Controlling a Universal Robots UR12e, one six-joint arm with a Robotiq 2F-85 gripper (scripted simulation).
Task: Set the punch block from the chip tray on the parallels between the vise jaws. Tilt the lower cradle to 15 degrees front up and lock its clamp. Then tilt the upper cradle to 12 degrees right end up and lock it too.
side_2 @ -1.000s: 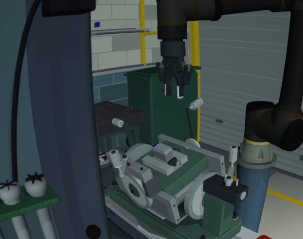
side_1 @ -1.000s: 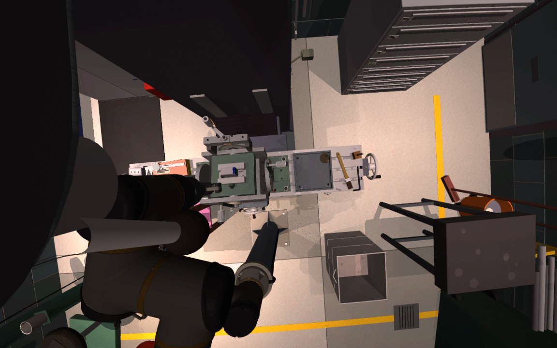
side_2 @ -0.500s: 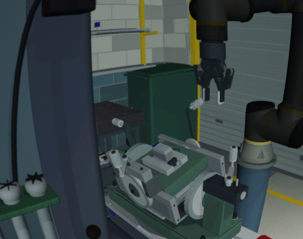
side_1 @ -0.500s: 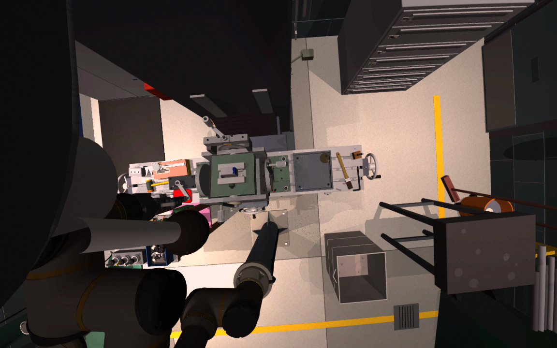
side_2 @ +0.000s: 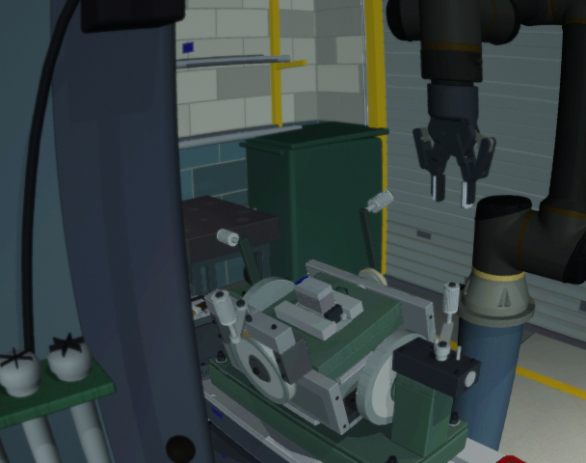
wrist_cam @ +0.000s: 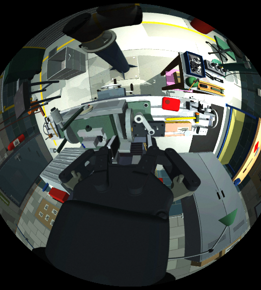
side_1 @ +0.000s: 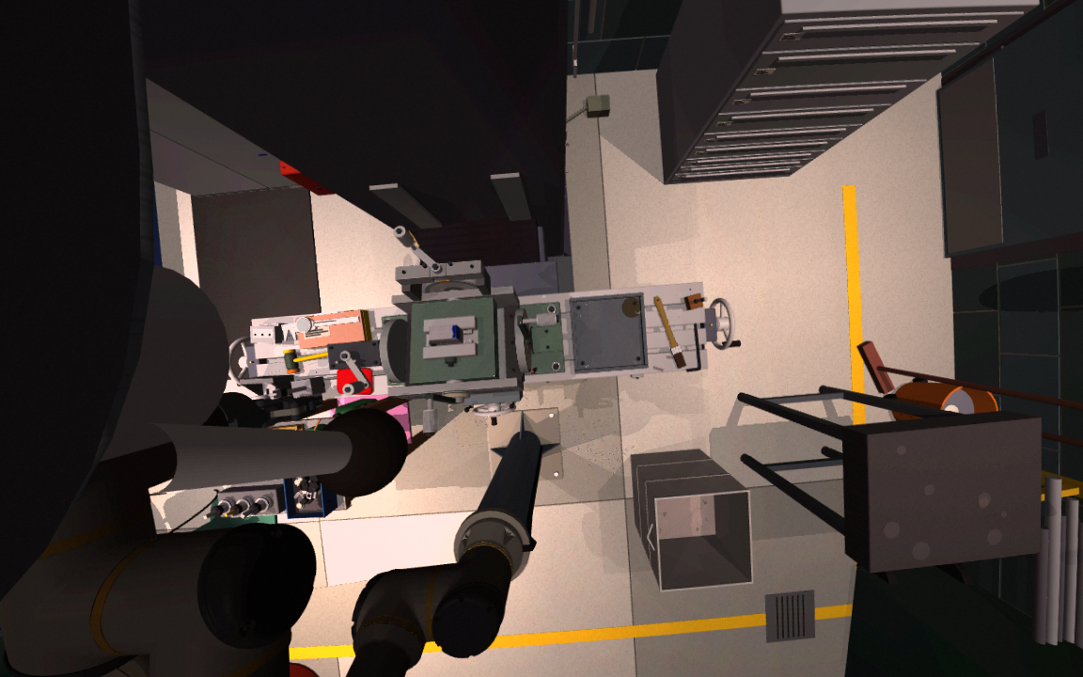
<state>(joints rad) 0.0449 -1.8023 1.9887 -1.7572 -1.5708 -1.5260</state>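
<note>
The grey punch block (side_2: 314,294) sits between the vise jaws (side_2: 319,311) on the green tilting table (side_1: 450,341), which stands tilted on its two cradles. The chip tray (side_1: 608,332) lies to the right of the table on the mill bed and looks empty. A clamp lever with a knurled knob (side_2: 226,309) stands at the near end cradle, and another (side_2: 450,300) at the front right above a black block. My gripper (side_2: 451,192) hangs open and empty, high above and to the right of the vise, fingers pointing down. In the wrist camera the fingers (wrist_cam: 130,146) frame the cradle's side lever (wrist_cam: 144,125).
Behind the vise stands a tall green cabinet (side_2: 316,199), with two more lever handles (side_2: 379,202) rising before it. The mill column (side_2: 119,224) blocks the left. My arm's blue pedestal (side_2: 488,379) stands right of the table. A brush (side_1: 670,330) and handwheel (side_1: 721,323) lie at the bed's right end.
</note>
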